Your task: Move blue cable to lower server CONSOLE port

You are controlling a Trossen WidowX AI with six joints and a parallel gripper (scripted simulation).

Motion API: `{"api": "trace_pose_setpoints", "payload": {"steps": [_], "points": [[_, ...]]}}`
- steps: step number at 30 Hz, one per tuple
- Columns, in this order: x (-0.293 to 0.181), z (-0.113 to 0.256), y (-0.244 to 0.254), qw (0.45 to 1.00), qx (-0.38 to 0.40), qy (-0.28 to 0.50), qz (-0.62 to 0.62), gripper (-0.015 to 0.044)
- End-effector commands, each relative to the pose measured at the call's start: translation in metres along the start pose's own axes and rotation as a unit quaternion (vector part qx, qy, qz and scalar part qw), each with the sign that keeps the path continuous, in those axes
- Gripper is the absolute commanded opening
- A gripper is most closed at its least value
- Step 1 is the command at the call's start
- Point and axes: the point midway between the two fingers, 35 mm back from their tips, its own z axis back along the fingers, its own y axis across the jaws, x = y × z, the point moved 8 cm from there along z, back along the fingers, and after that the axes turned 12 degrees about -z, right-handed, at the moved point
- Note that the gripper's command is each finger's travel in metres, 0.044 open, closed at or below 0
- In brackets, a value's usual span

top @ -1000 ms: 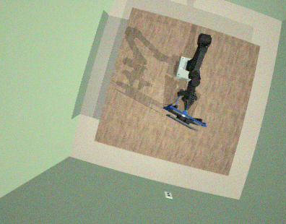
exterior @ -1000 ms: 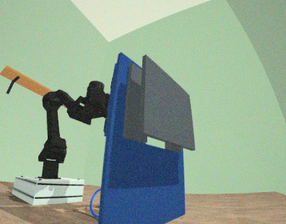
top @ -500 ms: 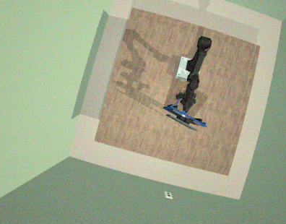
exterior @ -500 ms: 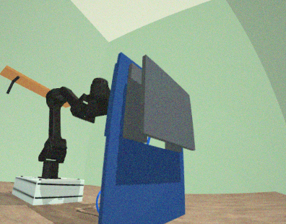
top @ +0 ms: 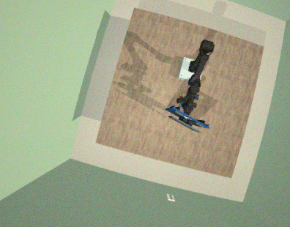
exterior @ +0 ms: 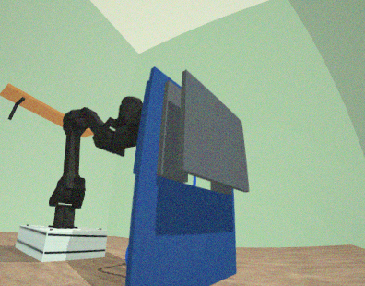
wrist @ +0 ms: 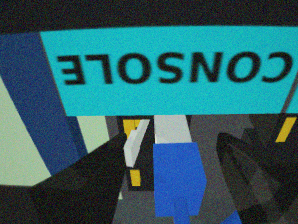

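A: Largest first; pale green walls, wood floor (top: 159, 146) (exterior: 306, 263); shadow of the arm cast across the boards.

B: Next, blue rack (top: 188, 118) (exterior: 147, 221) (wrist: 22, 85), upright in front of the arm (top: 202, 64) (exterior: 72, 159); grey panel (exterior: 214, 134) on its far side; in the exterior view the rack hides the fingertips.

A: Pale base block (top: 184, 69) (exterior: 76, 244) under the arm; orange board (exterior: 36, 103) slants behind it, black bar (exterior: 17, 108) across the board; wall outlet (top: 170, 198) low in the top view.

B: Writing?

A: One word legible, black on a cyan label (wrist: 175, 97): "CONSOLE", upside down in the wrist view; no maker's name readable.

B: State of the hand (top: 187, 110) (exterior: 136, 131) (wrist: 172, 137)?

A: Partly open; one dark finger on each side of the plug, gripping nothing.

B: Blue plug (wrist: 180, 175) location?

A: Between the fingers, next to the CONSOLE label, its pale front end (wrist: 171, 129) at the label's edge; whether it is clicked in, or which server this is, cannot tell; blue cable (exterior: 194, 180) (wrist: 182, 217) meets the plug's end.

B: Smallest: white tab (wrist: 134, 147) beside the plug, tilted; yellow strips (wrist: 135, 178) near it.
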Motion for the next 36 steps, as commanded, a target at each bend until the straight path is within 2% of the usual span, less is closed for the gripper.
{"api": "trace_pose_setpoints", "payload": {"steps": [1, 36], "points": [[-0.0003, 0.0003, 0.0001, 1.0, 0.0, 0.0, 0.0, 0.0226], [-0.0003, 0.0003, 0.0001, 1.0, 0.0, 0.0, 0.0, 0.0]]}}
